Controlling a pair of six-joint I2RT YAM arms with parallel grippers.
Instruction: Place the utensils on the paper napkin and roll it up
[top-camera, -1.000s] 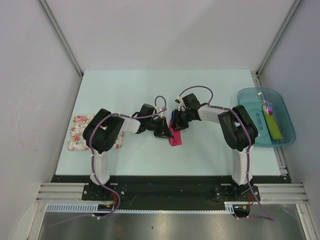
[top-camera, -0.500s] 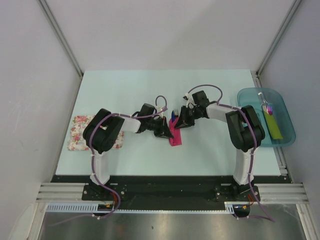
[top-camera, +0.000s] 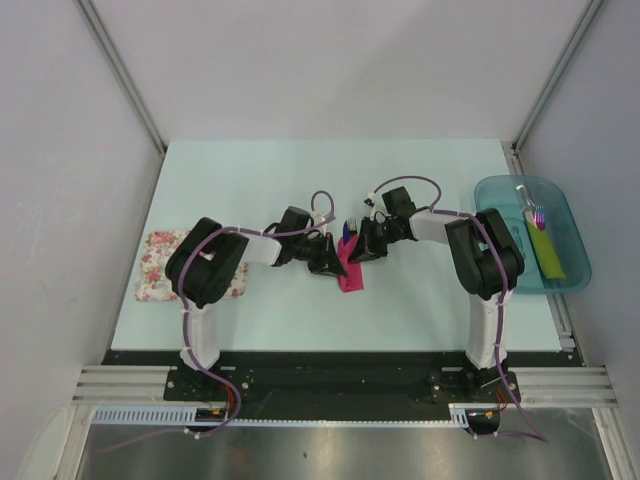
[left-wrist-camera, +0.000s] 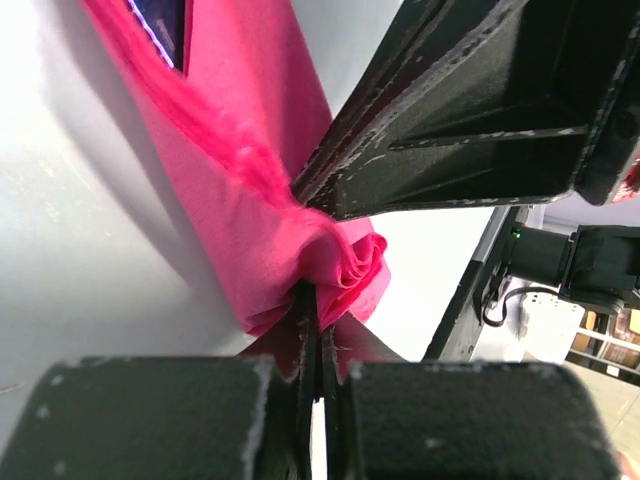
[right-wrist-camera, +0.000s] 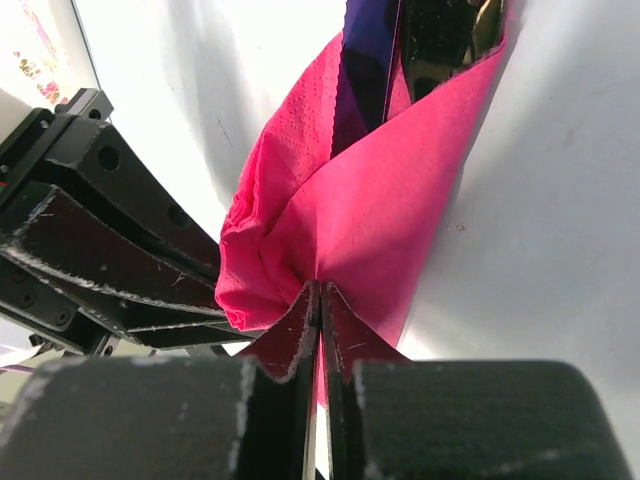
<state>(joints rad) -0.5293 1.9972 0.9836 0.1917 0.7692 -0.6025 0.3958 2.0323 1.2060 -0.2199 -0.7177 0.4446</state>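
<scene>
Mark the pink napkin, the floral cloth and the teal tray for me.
pink napkin (top-camera: 351, 276): top view, its near end.
floral cloth (top-camera: 157, 266): top view, its left half.
teal tray (top-camera: 500, 200): top view, bare floor.

light bright, even, from above | soft shadow left of paper napkin (left-wrist-camera: 235, 190) | table (right-wrist-camera: 150, 60) glare upper left | wrist views' lower edge blurred

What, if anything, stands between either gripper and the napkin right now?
Nothing visible does. The left gripper and the right gripper are both shut on the paper napkin, pinching its bunched paper from opposite sides. The utensils lie inside the fold with their dark ends showing beyond it, not between fingers and paper.
</scene>
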